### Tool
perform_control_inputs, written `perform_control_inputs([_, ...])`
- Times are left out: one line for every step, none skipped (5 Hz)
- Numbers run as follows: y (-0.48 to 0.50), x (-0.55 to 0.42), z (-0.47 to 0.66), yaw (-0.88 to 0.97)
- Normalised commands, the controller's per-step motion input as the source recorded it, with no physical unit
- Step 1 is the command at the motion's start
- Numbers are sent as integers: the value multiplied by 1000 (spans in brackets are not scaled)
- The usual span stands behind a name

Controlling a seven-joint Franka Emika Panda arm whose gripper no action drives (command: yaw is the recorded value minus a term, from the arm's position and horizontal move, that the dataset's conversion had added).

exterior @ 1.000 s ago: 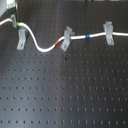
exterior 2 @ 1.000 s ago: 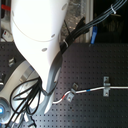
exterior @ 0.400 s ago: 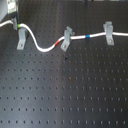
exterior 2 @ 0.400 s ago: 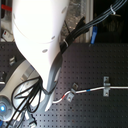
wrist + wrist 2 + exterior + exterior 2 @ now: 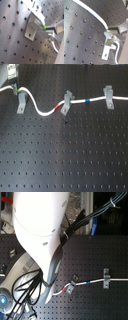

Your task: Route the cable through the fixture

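The white cable (image 5: 44, 112) runs from the first exterior view's left edge across all three grey clips. Its green band (image 5: 19, 89) sits just above the fixture (image 5: 21, 102), the upright clip at that view's left. My gripper (image 5: 12, 78) is above it, blurred and partly cropped. In the first wrist view my gripper (image 5: 49, 29) is shut on the cable right beside the green band (image 5: 43, 26), at the fixture's (image 5: 33, 25) forked top. I cannot tell whether the cable lies inside the fork. In the second exterior view the arm hides the fixture.
A slanting grey clip (image 5: 65, 103) holds the cable by its red band, and a squatter clip (image 5: 107, 97) holds it past the blue band (image 5: 87, 101). The black perforated board (image 5: 70, 159) spreads in front. The white arm (image 5: 40, 237) and black hoses fill the second exterior view's left.
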Motion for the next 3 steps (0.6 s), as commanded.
perform_control_inputs([148,29,29,-23])
perform_control_inputs([2,1,109,-9])
perform_control_inputs([36,-78,311,-23])
